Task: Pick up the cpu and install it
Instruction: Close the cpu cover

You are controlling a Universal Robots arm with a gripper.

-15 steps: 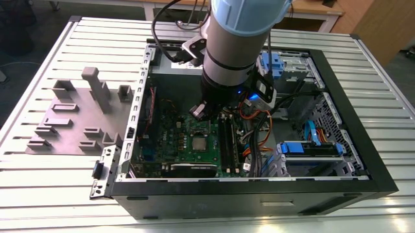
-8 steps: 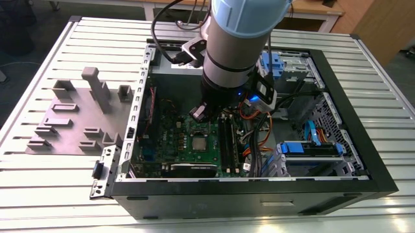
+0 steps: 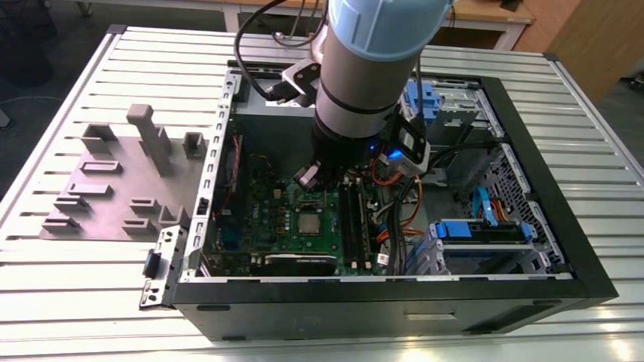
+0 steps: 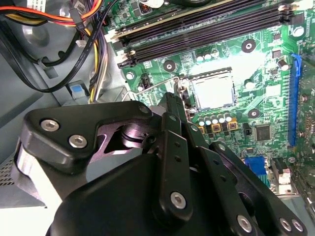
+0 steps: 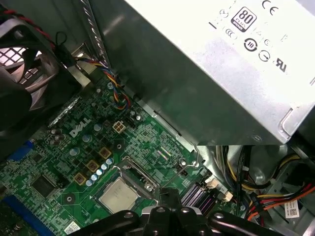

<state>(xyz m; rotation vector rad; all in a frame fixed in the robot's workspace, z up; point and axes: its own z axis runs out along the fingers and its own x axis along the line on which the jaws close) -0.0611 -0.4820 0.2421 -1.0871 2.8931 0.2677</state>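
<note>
Our gripper [image 5: 170, 197], fingers closed and empty, hangs beside the socketed cpu [image 5: 118, 195]; drifting sideways we could snag the socket lever [image 5: 196, 157]

- The cpu [image 4: 212, 89] has a dull, smooth silver metal top.
- The pincer [image 4: 172, 105] is matt black, with bright metal screw heads.
- The motherboard [image 5: 162, 147] is glossy green.
- The power supply [image 5: 197, 73] is grey sheet metal with a soft sheen.
- The surface [image 3: 101, 302] is ribbed pale metal.
- The blocks [image 3: 153, 139] are matt grey plastic.
</note>
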